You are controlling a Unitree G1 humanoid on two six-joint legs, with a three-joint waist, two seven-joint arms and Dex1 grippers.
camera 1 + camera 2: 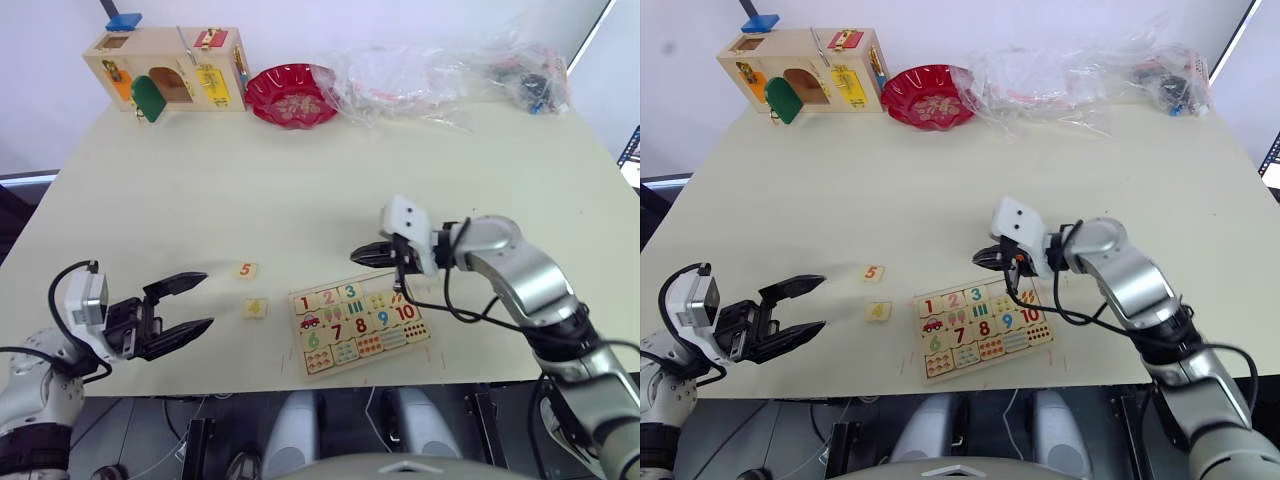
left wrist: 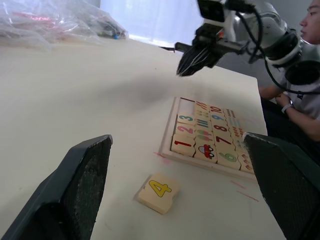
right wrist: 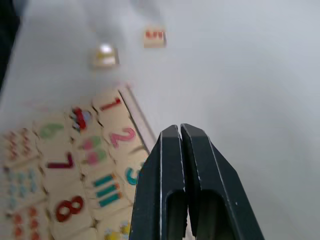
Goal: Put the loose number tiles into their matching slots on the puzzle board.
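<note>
From the head views: puzzle board (image 1: 359,326) near the front edge of the worktop (image 1: 300,180), its top row filled with 1, 2 and 3, then what looks like two bare slots (image 2: 186,106) at the far end of that row. Two loose tiles left on the bare worktop at about nine o'clock from the board: the 4 tile (image 1: 255,307) just beside it, the 5 tile (image 1: 244,270) a little beyond, toward eleven o'clock of the 4. Left hand (image 1: 190,303) low over the worktop at nine o'clock of the 4 tile, fingers wide apart, holding nothing. Right hand (image 1: 362,256) hovering at twelve o'clock of the board, fingers together, empty. From the left wrist view: 4 tile (image 2: 157,192) lying flat and face up between the two spread fingers, well ahead of them, board (image 2: 210,134) beyond it. From the right wrist view: fingers pressed together over the board's 1-2-3 row, both loose tiles far off and blurred. Judged step: three of five placed, pickup of the 4 next, most likely by the left hand. Calls for easing forward until the tile sits between the fingers, closing on its thin edges, then carrying it to the first bare slot after the 3.
</note>
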